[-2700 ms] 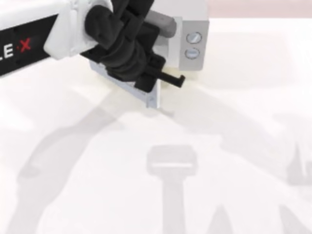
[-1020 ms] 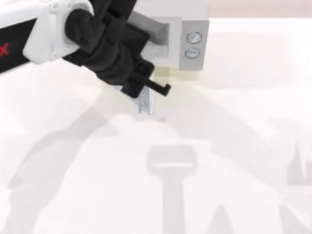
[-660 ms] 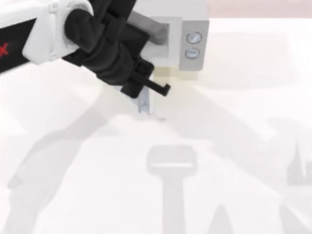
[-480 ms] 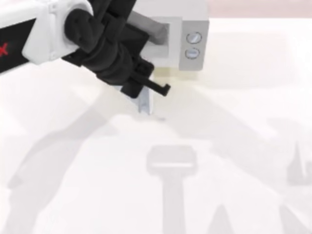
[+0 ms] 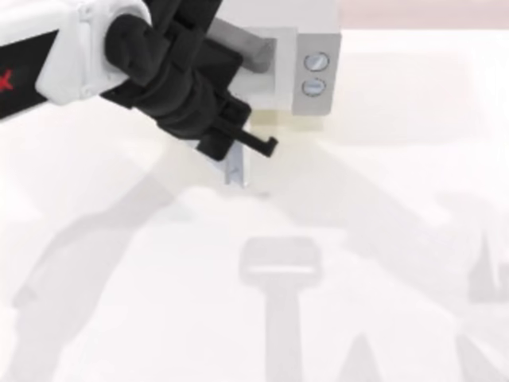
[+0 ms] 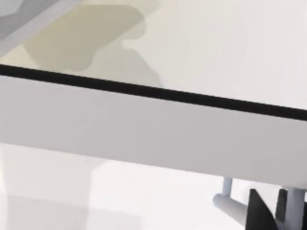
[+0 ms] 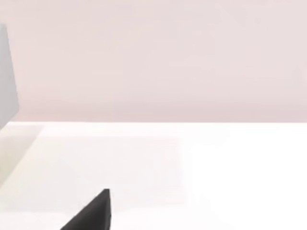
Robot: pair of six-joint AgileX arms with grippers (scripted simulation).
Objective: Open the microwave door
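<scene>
The microwave [image 5: 298, 60] stood at the far side of the surface [image 5: 382, 239], a little left of the middle, with its two round silver knobs [image 5: 316, 73] stacked on the right panel facing the near side. Its cavity lay exposed, pale inside. The microwave door [image 5: 236, 169] was swung well out from the body, hinged on the left and reaching toward the near side, so that from above I saw mostly its free edge sticking out below my arm.

My left pincer [image 5: 248, 142] was at that free edge of the door, just in front of the open cavity, one dark finger [image 5: 262, 145] pointing to the right past the door's edge. I could not tell whether its fingers were apart or clamped on the handle; my own wrist body covered the contact from above. In the left wrist view the door [image 6: 153, 129] filled the frame as a broad grey band with a black line along one edge, and a pale handle bar [image 6: 230, 206] on short posts showed beside a dark fingertip [image 6: 261, 213].

My right arm was parked off the top view. Its wrist view showed only one dark finger tip [image 7: 93, 213] over the bare surface [image 7: 192, 163].
</scene>
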